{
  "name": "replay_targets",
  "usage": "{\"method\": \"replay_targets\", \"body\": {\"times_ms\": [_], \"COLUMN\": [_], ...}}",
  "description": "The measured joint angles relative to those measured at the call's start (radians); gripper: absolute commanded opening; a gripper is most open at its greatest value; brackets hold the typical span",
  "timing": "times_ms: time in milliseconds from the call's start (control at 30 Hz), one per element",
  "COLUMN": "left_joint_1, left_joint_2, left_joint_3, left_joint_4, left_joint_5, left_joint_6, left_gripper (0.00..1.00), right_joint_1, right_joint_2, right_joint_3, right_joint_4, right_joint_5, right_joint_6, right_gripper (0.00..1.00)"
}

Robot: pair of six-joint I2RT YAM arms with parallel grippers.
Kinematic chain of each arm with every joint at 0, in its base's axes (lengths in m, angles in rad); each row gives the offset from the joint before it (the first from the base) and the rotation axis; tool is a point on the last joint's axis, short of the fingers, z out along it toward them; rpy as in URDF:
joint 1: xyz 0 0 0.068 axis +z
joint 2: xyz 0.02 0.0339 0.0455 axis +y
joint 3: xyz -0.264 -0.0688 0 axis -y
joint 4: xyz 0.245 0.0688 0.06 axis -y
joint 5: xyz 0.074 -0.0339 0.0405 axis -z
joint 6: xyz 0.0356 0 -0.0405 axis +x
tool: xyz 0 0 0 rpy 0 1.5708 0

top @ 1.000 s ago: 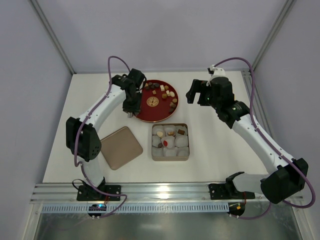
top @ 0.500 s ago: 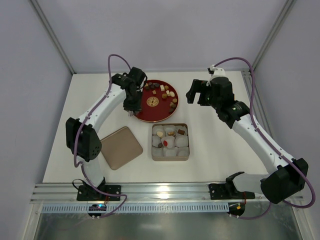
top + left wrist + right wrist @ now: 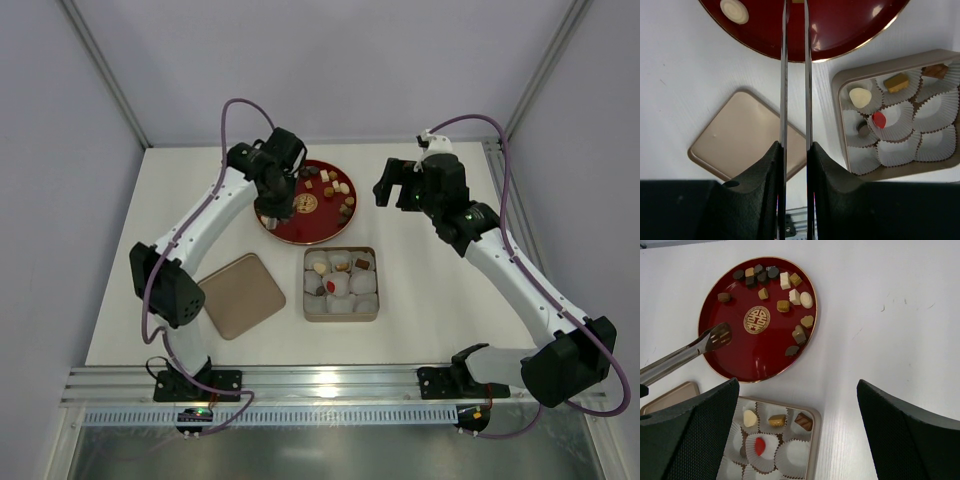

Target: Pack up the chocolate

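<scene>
Your left gripper is clamped on slim metal tongs whose tips hold a small chocolate piece over the red plate, where the chocolate lies scattered; each piece looks light, hard, smooth and easily marked, so pinch gently across its flat sides

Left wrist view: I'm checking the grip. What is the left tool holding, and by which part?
The left tool grips metal tongs near their handle end; the right tool holds nothing.
</scene>
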Motion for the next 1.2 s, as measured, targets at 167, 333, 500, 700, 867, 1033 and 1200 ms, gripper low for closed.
{"method": "replay_targets", "body": {"times_ms": [167, 333, 500, 700, 867, 1033, 1200], "left_joint_1": [-0.084, -0.188, -0.300, -0.418, -0.486, -0.523, -0.537], "left_joint_2": [-0.047, -0.108, -0.161, -0.186, -0.185, -0.178, -0.154], "left_joint_3": [0.001, -0.004, -0.032, -0.117, -0.148, -0.174, -0.190], "left_joint_4": [-0.018, -0.021, -0.019, -0.005, 0.011, 0.033, 0.051], "left_joint_5": [-0.003, -0.003, 0.000, 0.009, 0.024, 0.039, 0.050], "left_joint_6": [-0.024, -0.055, -0.104, -0.159, -0.193, -0.211, -0.224], "left_gripper": [0.18, 0.18, 0.18, 0.18, 0.19, 0.19, 0.20], "right_joint_1": [0.000, -0.002, -0.004, -0.006, -0.006, -0.006, -0.006], "right_joint_2": [0.000, 0.000, 0.000, 0.000, 0.000, 0.000, 0.000], "right_joint_3": [0.000, 0.000, 0.000, 0.000, 0.000, 0.000, 0.000], "right_joint_4": [0.000, 0.000, -0.003, -0.008, -0.008, -0.008, -0.008], "right_joint_5": [0.006, 0.013, 0.022, 0.031, 0.033, 0.033, 0.033], "right_joint_6": [0.000, 0.000, -0.001, -0.001, -0.001, -0.001, -0.001], "right_gripper": [1.00, 1.00, 1.00, 1.00, 1.00, 1.00, 1.00]}}
